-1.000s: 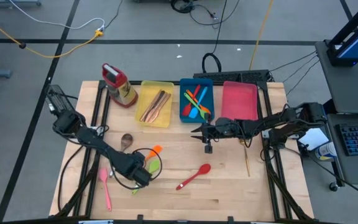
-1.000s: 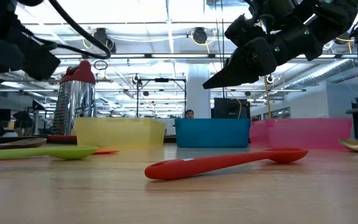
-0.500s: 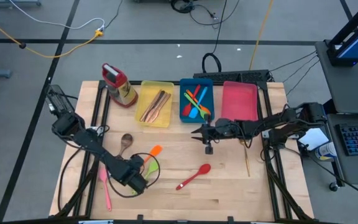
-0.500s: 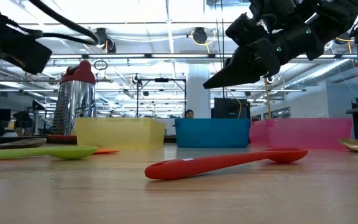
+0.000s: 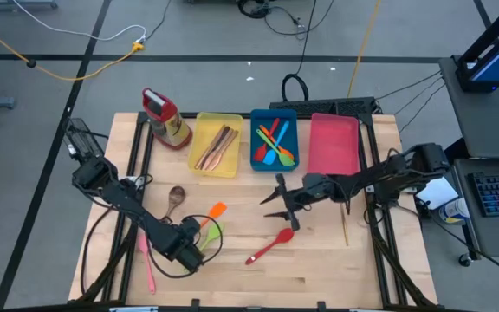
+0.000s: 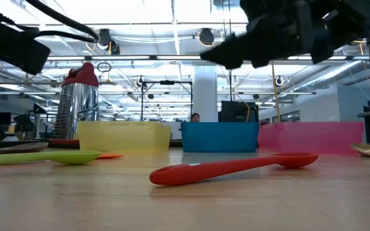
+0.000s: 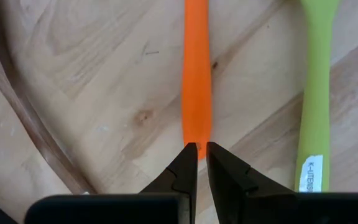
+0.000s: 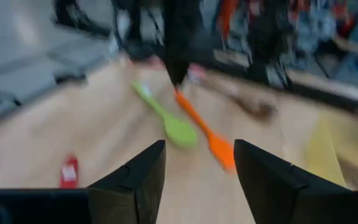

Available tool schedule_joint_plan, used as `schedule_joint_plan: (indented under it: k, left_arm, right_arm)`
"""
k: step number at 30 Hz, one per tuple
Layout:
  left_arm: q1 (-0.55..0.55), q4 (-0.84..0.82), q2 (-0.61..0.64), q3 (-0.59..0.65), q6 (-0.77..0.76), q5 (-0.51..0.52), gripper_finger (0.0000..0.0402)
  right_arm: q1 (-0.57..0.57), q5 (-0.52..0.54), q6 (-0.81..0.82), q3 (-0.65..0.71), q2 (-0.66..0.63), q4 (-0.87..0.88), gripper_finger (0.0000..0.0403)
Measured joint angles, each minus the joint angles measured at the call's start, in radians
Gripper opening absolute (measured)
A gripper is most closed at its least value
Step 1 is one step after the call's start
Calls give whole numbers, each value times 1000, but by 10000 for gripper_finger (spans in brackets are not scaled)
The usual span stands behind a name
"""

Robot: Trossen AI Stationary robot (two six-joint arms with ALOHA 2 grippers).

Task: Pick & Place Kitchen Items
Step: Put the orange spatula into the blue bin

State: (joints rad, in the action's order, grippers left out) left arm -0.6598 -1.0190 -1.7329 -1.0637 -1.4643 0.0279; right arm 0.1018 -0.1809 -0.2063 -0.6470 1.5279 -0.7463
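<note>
An orange spatula (image 5: 216,211) and a green spoon (image 5: 209,233) lie side by side on the wooden table at the near left. My left gripper (image 5: 189,252) points down, shut, with its fingertips (image 7: 190,163) at the end of the orange handle (image 7: 197,127). The green spoon (image 7: 316,106) lies beside them. My right gripper (image 5: 271,200) hangs open above the table's middle, level and pointing left, with nothing between its fingers (image 8: 194,163). A red spoon (image 5: 270,246) lies flat on the table just nearer than it. My left gripper stands with its shut fingertips over the free end of the orange spatula's handle (image 7: 197,138), coming from above and pointing down. The spatula lies flat on the table. I cannot tell whether the tips touch it.
Yellow (image 5: 236,149), blue (image 5: 256,143) and pink (image 5: 333,143) trays line the far edge, with utensils in the first two. A red-topped grater (image 5: 165,117) stands far left. A wooden spoon (image 5: 175,198), a pink utensil (image 5: 148,260) and a thin gold one (image 5: 346,224) lie loose.
My right gripper has swung from beside the blue tray toward the table's near edge, and its fingers have opened partway. The utensils on the table have stayed where they were.
</note>
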Motion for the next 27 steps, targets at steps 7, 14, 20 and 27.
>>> schedule_joint_plan:
  k: [7,14,20,27]
  left_arm:
    - [1,42,0,32,3,5,42]
    - [1,176,7,108,4,2,42]
    - [0,186,5,109,43,30,42]
    - [-1,187,3,111,55,51,42]
  right_arm:
    - [5,-3,3,-2,170,-265,187]
    - [-5,-3,24,-116,345,-295,187]
    - [-6,-4,26,-226,459,-242,187]
    - [-24,22,-71,-241,466,-232,187]
